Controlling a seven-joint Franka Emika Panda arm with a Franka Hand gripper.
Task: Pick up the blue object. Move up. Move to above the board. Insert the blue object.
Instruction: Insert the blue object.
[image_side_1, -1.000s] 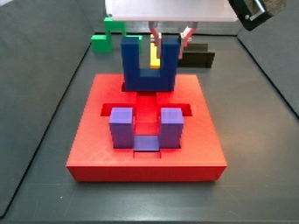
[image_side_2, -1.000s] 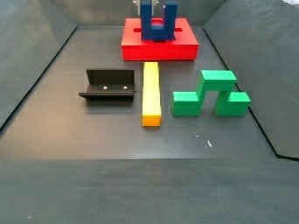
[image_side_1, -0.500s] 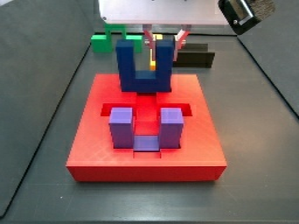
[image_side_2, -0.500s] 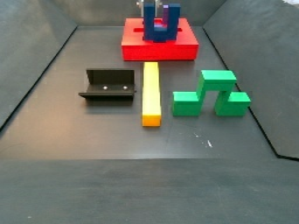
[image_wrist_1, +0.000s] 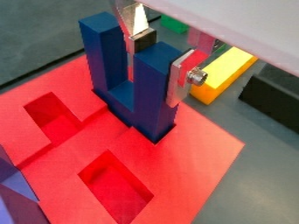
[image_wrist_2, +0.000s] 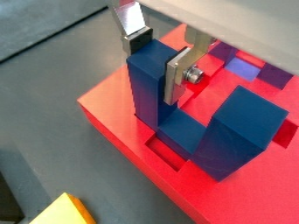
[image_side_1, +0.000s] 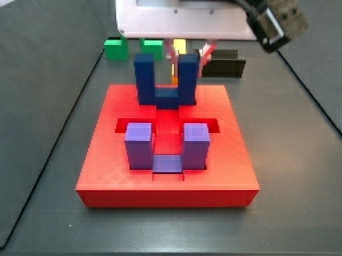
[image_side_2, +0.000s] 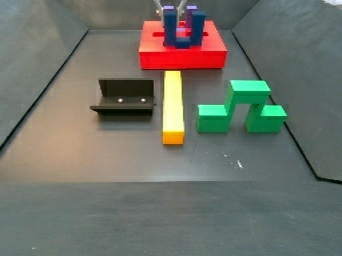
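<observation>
Gripper (image_wrist_1: 162, 54) pinching one prong of the upright blue object (image_wrist_1: 131, 77), base seated in the board (image_side_1: 168, 160), near the counter's far edge

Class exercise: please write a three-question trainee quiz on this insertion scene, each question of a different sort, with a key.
1. True or false: the claw grips one prong of the blue object.
2. What already stands in the board? A) green block B) purple U-block C) yellow bar
3. Fill in: beside the yellow bar on the floor stands the dark ____.

Key: 1 true. 2 B, the purple U-block. 3 fixture.
</observation>
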